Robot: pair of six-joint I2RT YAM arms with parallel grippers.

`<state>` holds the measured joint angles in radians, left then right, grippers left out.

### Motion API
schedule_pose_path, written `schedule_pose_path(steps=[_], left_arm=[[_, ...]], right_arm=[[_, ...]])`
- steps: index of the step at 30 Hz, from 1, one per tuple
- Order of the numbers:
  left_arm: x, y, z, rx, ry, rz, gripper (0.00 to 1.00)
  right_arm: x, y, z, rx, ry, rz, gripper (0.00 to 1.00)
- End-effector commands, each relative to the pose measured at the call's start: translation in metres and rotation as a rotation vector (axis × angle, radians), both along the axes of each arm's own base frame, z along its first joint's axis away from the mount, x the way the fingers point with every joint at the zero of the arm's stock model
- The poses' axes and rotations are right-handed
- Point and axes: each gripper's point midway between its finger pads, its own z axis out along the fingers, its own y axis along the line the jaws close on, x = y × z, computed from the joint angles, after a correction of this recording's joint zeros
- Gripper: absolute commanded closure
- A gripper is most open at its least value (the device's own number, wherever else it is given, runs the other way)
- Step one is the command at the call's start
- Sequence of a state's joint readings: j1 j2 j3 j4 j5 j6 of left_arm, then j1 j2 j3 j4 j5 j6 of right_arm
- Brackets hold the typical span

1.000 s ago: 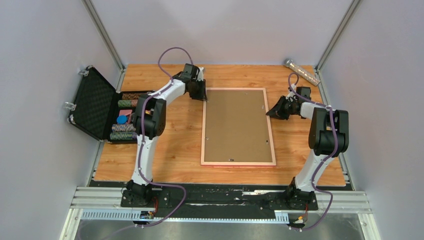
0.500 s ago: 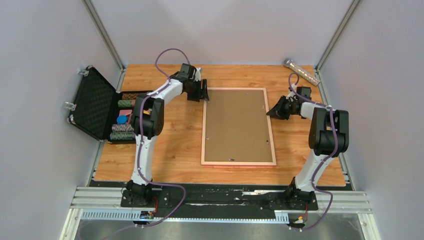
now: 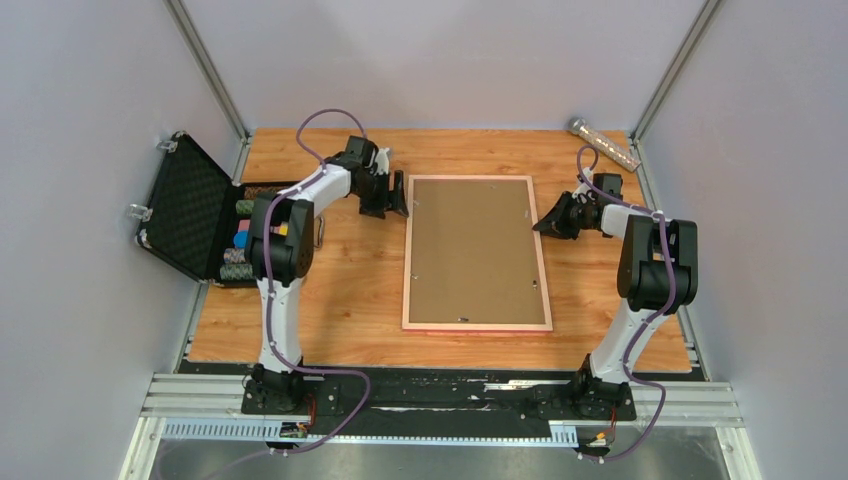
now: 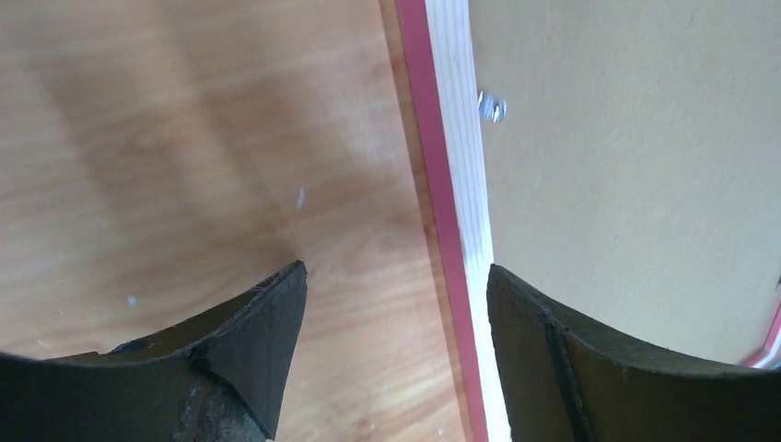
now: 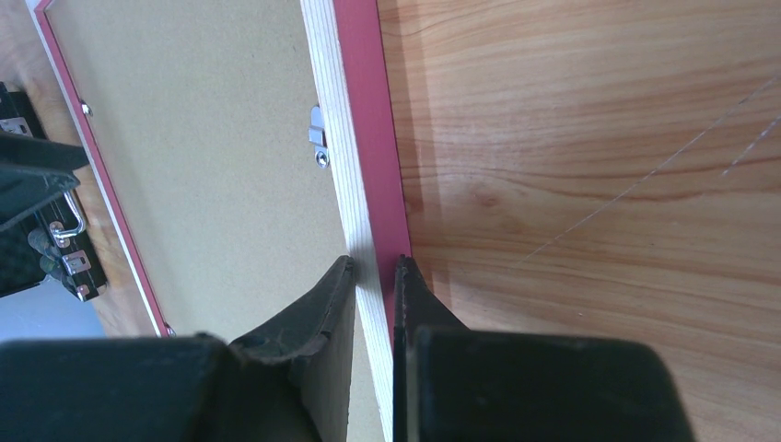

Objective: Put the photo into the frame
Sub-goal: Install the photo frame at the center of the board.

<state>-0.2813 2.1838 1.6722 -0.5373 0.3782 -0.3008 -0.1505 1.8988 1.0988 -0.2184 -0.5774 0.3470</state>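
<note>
The pink frame [image 3: 407, 262] lies face down in the middle of the table, with the brown backing board [image 3: 470, 250] filling it. The photo is hidden. My left gripper [image 3: 397, 198] is open at the far end of the frame's left rail. In the left wrist view the rail [image 4: 451, 166] runs between the fingers of that gripper [image 4: 396, 276], close to the right finger. My right gripper [image 3: 541, 227] is shut on the frame's right rail. The right wrist view shows that gripper [image 5: 375, 267] pinching the rail [image 5: 355, 110].
An open black case [image 3: 190, 205] with stacks of poker chips [image 3: 245, 258] stands at the table's left edge, close to the left arm. A clear tube [image 3: 605, 143] lies at the back right corner. A small metal tab [image 5: 318, 138] holds the backing board [image 5: 203, 166].
My left gripper has moved left and slightly nearer, from over the frame's far left corner to beside the left rail. The right gripper and the frame have not moved.
</note>
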Motion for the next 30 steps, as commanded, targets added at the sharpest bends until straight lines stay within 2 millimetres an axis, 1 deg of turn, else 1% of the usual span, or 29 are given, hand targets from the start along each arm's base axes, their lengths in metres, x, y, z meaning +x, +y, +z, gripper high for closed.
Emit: schedule_pose_path(steps=[1,5,7,11,14,17,19,26,30], left_arm=[[-0.029,0.000,0.012,-0.002,0.011,-0.079,0.22],[-0.051,-0.017,0.007,-0.013,0.041,-0.149,0.28],[-0.058,-0.026,0.006,-0.013,0.047,-0.171,0.30],[-0.065,-0.034,0.001,-0.005,0.065,-0.177,0.34],[-0.068,-0.035,-0.004,0.001,0.078,-0.173,0.38],[-0.070,-0.036,-0.008,0.009,0.088,-0.171,0.46],[-0.072,-0.036,-0.012,0.015,0.094,-0.168,0.50],[-0.078,-0.031,-0.023,0.061,0.097,-0.152,0.56],[-0.077,-0.030,-0.030,0.075,0.101,-0.141,0.60]], right_arm=[[0.014,-0.017,-0.004,-0.048,-0.016,-0.047,1.00],[0.014,-0.017,-0.005,-0.048,-0.015,-0.045,1.00],[0.014,-0.017,-0.005,-0.049,-0.016,-0.042,1.00],[0.014,-0.017,-0.006,-0.048,-0.015,-0.038,1.00],[0.014,-0.016,-0.006,-0.046,-0.013,-0.037,1.00],[0.014,-0.016,-0.005,-0.047,-0.014,-0.036,1.00],[0.014,-0.016,-0.006,-0.046,-0.013,-0.035,1.00],[0.014,-0.017,-0.006,-0.049,-0.013,-0.036,1.00],[0.014,-0.017,-0.006,-0.051,-0.015,-0.033,1.00]])
